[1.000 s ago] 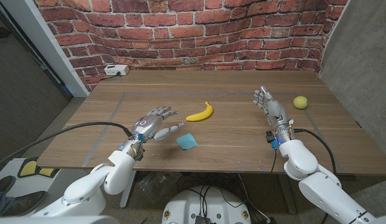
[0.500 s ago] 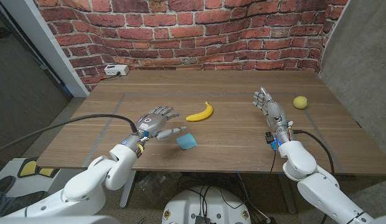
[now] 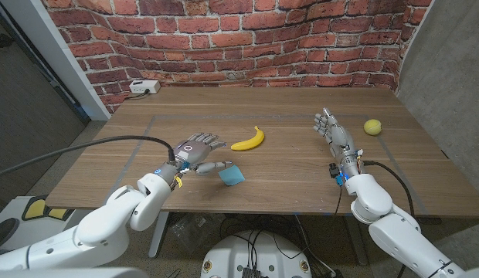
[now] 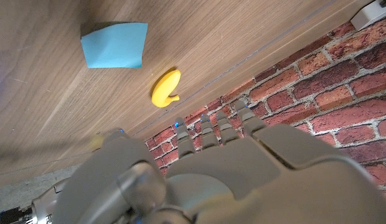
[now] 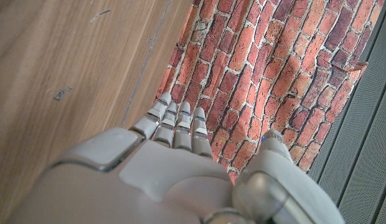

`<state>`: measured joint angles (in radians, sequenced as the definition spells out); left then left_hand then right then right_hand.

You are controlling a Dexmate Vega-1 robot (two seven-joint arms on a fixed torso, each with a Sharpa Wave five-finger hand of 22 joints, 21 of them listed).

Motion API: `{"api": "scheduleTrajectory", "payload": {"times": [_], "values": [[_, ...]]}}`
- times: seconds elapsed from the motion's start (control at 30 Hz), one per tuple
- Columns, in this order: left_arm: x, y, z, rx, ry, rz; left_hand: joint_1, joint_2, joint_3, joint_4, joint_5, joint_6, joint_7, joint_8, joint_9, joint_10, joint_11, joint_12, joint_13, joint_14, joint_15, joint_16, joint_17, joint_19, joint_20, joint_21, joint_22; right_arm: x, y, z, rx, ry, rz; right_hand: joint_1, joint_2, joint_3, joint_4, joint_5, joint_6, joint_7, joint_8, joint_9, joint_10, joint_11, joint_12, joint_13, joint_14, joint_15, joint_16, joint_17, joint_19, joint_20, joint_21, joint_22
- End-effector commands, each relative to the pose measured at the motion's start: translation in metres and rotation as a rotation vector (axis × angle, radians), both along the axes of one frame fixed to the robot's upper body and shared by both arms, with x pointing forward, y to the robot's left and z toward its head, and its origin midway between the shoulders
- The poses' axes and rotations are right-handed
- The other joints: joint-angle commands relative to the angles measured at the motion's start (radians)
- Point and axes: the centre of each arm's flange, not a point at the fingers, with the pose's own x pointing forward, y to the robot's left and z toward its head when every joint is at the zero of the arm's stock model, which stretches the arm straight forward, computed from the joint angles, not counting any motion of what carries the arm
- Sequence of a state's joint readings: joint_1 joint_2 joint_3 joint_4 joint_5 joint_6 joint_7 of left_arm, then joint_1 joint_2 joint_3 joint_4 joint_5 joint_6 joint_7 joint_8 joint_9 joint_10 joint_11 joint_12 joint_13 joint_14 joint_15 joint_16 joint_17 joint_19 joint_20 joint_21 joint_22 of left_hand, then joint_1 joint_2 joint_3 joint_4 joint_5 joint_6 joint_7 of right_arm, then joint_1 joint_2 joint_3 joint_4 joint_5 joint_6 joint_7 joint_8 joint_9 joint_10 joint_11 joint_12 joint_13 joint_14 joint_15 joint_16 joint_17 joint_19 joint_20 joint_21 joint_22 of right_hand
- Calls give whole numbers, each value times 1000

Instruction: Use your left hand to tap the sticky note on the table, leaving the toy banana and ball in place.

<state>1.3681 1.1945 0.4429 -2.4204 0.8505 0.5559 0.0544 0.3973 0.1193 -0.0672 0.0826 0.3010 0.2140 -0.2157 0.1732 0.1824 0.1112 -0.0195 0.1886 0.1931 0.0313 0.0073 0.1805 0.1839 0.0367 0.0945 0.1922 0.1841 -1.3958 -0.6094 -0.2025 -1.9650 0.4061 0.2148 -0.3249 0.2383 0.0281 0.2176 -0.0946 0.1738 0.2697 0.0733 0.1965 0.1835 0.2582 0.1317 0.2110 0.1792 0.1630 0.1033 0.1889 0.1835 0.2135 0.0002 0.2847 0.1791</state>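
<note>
Table point(image 3: 301, 174) of dark wood beneath my arms; my left hand point(image 3: 199, 151) hovers open, fingers spread, the blue sticky note point(image 3: 231, 175) just beside its thumb. My right hand point(image 3: 333, 133) stands open, upright. Drifting forward risks nudging the toy banana point(image 3: 249, 140) beyond my fingertips; the yellow ball point(image 3: 371, 127) sits well apart.

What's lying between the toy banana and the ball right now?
In the head view, the right hand stands between the toy banana and the ball; otherwise bare wooden table.
</note>
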Motion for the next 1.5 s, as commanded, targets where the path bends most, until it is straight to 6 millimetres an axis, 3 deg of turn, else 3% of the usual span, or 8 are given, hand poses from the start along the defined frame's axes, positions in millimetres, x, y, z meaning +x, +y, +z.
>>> {"api": "scheduleTrajectory", "payload": {"times": [0.03,0.23,0.33,0.47,0.57,0.77,1.07,1.5], "values": [[-6,-10,2,99,39,23,4,8,1,3,-3,5,-3,9,4,-27,9,-1,2,-17,8,-1,3,-8,-3,6,3,3,-7,2,5,-3,12,-12,-1,-4,0,6,5,0,4,6,3,3,-1,5,-4,1,-4,5,1,2,-2,4],[-7,-19,3,170,72,53,-6,19,-2,15,-4,88,-2,38,4,-77,-1,-4,2,-73,7,-7,4,-37,-6,3,4,6,-9,5,-3,-1,24,-13,0,-4,1,6,6,-1,4,6,2,3,-2,5,-8,2,-5,5,-2,4,-5,4],[-8,-27,4,231,82,99,-27,23,-13,34,-8,64,-4,14,1,-234,-2,-15,1,-195,12,-10,7,-120,-17,-4,7,8,-10,7,-4,-3,29,-13,1,-4,1,6,6,-2,4,6,2,3,-2,5,-10,4,-5,5,-3,6,-6,4],[-6,-35,6,282,118,163,-114,-2,-70,72,-14,-104,-2,0,2,-501,-1,-11,3,-441,46,-8,16,-332,-31,-7,16,10,-11,8,1,-3,36,-14,1,-4,1,6,6,-2,4,6,-1,2,-3,5,-11,5,-5,5,-4,7,-7,4],[-2,-39,7,308,149,192,-158,-10,-101,79,-12,-186,-1,-1,3,-598,5,-10,6,-548,51,-9,20,-445,-48,-11,20,12,-12,8,1,-1,37,-14,2,-4,1,6,6,-3,3,6,-1,2,-3,5,-10,6,-5,5,-4,8,-8,4],[4,-44,3,312,164,154,-178,-17,-117,80,-11,-199,8,6,4,-621,9,-3,7,-566,54,-1,21,-471,-47,-5,22,11,-15,8,-2,8,32,-14,2,-4,1,6,6,-4,3,6,-1,3,-3,5,-11,6,-5,5,-5,10,-9,4],[2,-45,-2,305,168,155,-203,-29,-149,70,0,-46,12,58,3,-560,-15,32,6,-525,51,19,18,-439,-42,25,20,12,-13,10,-11,11,41,-15,3,-4,1,6,7,-5,3,6,-1,3,-2,5,-12,7,-5,4,-6,11,-11,5],[10,-47,-9,280,175,145,-206,-29,-157,68,5,-64,11,42,2,-589,-13,20,5,-541,49,12,18,-458,-46,21,19,14,-7,9,-15,12,55,-16,4,-5,0,6,7,-5,2,6,0,1,-2,5,-10,6,-4,4,-7,13,-14,5]]}}
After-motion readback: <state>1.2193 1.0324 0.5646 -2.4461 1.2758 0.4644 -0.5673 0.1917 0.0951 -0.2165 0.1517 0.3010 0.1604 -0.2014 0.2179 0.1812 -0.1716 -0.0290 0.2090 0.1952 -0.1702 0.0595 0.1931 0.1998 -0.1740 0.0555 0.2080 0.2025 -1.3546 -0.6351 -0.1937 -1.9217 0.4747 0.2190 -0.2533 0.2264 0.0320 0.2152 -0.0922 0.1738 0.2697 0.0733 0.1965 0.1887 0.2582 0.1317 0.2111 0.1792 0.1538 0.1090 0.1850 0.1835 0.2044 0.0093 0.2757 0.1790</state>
